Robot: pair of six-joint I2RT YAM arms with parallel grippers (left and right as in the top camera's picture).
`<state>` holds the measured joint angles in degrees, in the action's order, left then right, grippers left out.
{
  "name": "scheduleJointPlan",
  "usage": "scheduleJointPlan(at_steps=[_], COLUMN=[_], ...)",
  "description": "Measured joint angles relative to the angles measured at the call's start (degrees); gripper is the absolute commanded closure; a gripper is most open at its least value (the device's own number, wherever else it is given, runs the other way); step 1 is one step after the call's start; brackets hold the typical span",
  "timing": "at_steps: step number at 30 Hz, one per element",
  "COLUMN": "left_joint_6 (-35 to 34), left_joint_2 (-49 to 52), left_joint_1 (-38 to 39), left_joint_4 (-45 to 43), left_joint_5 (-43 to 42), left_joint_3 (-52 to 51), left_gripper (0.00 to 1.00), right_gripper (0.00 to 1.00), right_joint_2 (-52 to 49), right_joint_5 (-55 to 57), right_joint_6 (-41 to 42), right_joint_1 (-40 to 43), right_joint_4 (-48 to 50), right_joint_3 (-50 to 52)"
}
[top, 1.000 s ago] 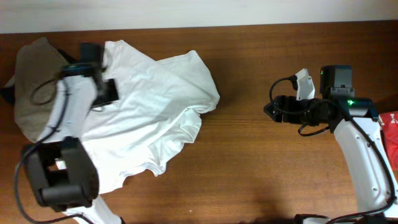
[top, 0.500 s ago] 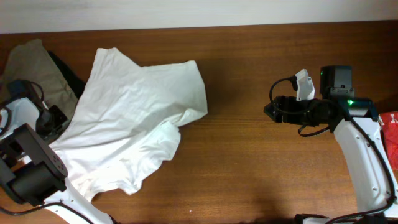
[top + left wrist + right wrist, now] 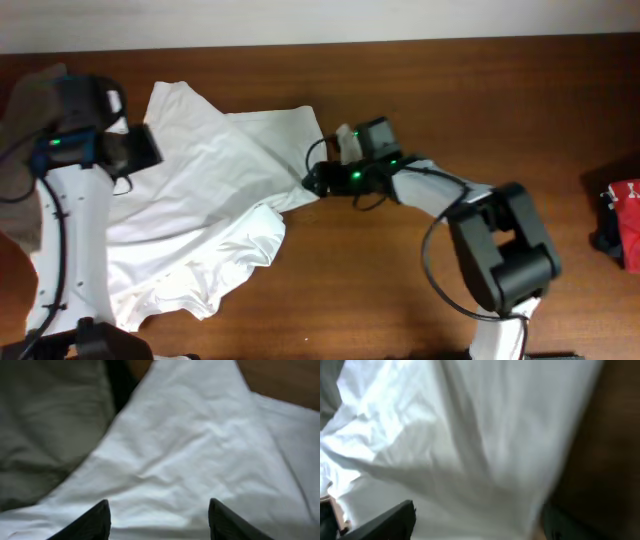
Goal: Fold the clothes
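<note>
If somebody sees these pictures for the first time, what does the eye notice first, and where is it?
The large white T-shirt lies crumpled over the left half of the wooden table. The right gripper reaches across to its right edge, jaws apart, while the left gripper hangs open over its upper left part. A khaki garment lies at the far left.

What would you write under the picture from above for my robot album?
The left claw and right claw reach opposite sides of a crumpled white T-shirt on a brown table.

White arm links [image 3: 62, 240], black joints [image 3: 505, 250], looped cables [image 3: 426, 262] (green lights [image 3: 355, 177]).
</note>
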<state>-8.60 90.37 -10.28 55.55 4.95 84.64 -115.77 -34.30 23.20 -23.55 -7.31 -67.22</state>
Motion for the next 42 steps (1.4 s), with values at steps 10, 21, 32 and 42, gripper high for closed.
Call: scheduleJointPlan(at_steps=[10,21,32,42], left_joint_6=[-0.02,-0.02,5.66,8.83], left_joint_2=[0.04,0.07,22.32,29.35], left_joint_1=[5.68,5.68,15.63,20.09], left_joint_4=[0.85,0.87,-3.23,-8.74], left_joint_5=[-0.04,-0.09,-5.03,-2.03], left_joint_3=[-0.02,-0.04,-3.91,-1.75], left_gripper=[0.36,0.23,0.38,1.0], right_gripper=[0.96,0.46,0.46,0.46], right_joint_2=[-1.77,23.3,28.35,30.75], right_joint_5=[-5.99,-0.59,-0.26,-0.9], right_joint_6=[4.04,-3.37,-9.94,-10.19], right_joint_1=[4.2,38.23,42.18,42.18], right_joint_4=[3.08,-31.87,-38.99,-39.87], right_joint_3=[-3.39,-5.29,-5.09,-5.09])
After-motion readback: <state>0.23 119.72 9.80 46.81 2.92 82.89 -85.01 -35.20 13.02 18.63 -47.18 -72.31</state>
